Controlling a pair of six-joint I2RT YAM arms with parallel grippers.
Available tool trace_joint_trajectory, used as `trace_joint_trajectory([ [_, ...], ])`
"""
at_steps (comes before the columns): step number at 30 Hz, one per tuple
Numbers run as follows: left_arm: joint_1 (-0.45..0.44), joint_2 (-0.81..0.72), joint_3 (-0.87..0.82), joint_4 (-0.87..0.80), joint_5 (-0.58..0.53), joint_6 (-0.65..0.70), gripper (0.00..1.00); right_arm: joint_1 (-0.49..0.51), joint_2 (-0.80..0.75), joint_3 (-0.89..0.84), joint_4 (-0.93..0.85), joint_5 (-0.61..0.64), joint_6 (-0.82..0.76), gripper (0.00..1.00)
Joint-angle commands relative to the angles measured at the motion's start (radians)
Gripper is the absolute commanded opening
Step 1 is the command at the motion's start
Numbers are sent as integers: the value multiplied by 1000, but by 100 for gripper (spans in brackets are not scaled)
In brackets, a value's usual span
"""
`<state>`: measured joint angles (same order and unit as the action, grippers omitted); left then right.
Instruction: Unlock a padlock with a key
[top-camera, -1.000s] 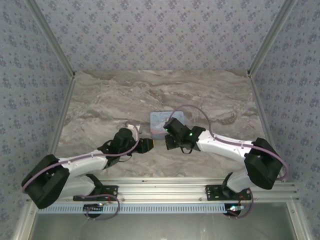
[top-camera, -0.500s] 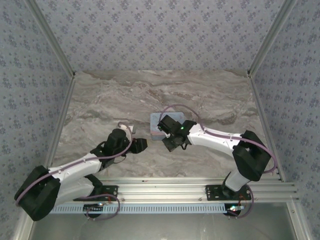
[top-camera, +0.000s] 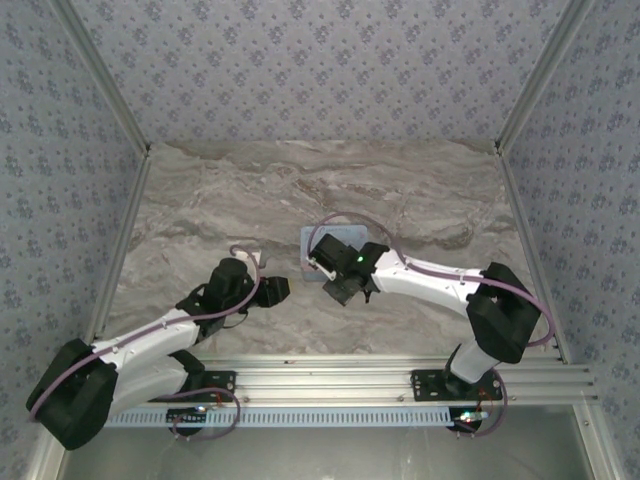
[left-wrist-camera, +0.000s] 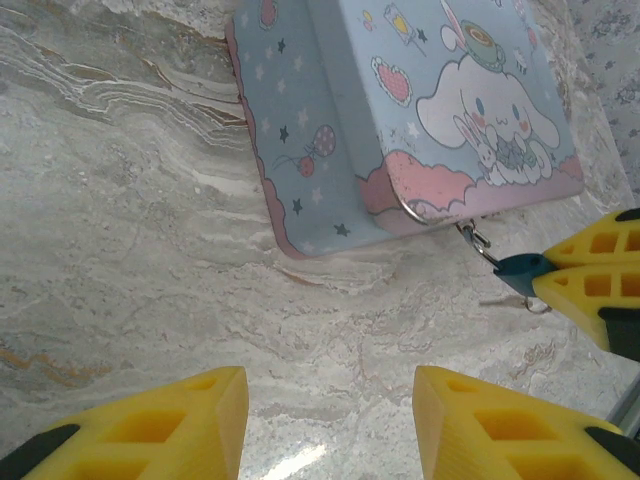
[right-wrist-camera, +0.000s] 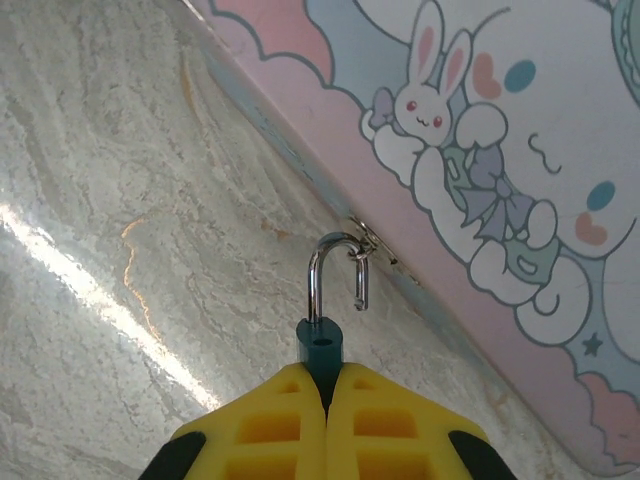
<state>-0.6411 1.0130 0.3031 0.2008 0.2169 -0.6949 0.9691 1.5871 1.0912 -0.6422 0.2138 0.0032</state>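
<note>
Over the marble worktop (top-camera: 200, 220), the left arm (top-camera: 150, 335) has drawn back toward its own side since a second ago. The right arm (top-camera: 440, 285) has turned its hand in place at the near edge of the tin. The pale-blue tin (left-wrist-camera: 400, 110), its lid printed with a white long-eared cartoon pup, a rabbit, stars and hearts, lies ahead of the left hand (left-wrist-camera: 330, 420). That hand's yellow fingers (left-wrist-camera: 480, 425) stand spread, with bare stone between them. The right hand (right-wrist-camera: 326, 385) is pressed together, pinching the dark-blue padlock (right-wrist-camera: 320, 345) at its fingertips. The silver shackle (right-wrist-camera: 318, 275) reaches from that hand to the tin's clasp (right-wrist-camera: 368, 240), one leg free of the body.
</note>
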Motion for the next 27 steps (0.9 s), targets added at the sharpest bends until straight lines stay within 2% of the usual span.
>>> trace_joint_trajectory([
  [1,12,-30,-17,-6,9,17,48,37,25,42,-26,38,-65,0],
  [10,56,-40,-33,-38,21,-4,48,65,64,85,-16,52,-127,0],
  [27,67,-91,-53,-78,12,-11,48,87,151,167,36,140,-353,0],
])
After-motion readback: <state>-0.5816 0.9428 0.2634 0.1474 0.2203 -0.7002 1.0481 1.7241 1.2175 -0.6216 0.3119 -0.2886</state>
